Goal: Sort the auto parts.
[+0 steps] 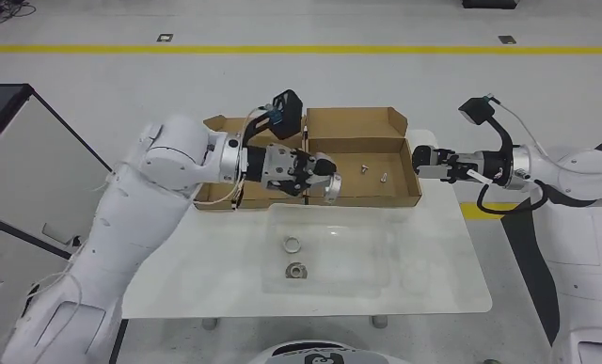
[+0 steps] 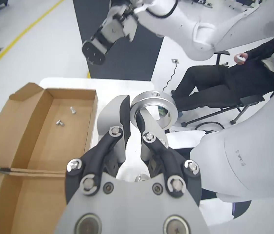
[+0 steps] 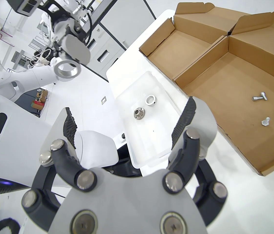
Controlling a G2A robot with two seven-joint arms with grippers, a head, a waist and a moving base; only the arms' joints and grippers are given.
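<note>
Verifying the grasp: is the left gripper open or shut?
Shut: the left gripper clamps the metal ring, one finger inside it, one outside.

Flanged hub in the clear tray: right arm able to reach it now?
Probably yes. The right end effector is open and empty; the flanged hub lies uncovered in the tray, apart from the small ring. The left end effector, holding a larger ring, is off toward the boxes, not over it.

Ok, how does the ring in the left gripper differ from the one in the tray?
The held ring is bigger than the tray ring. It is held in the air by the left gripper, one finger through its bore; the tray ring lies flat in the clear tray. Both are silver metal collars.
</note>
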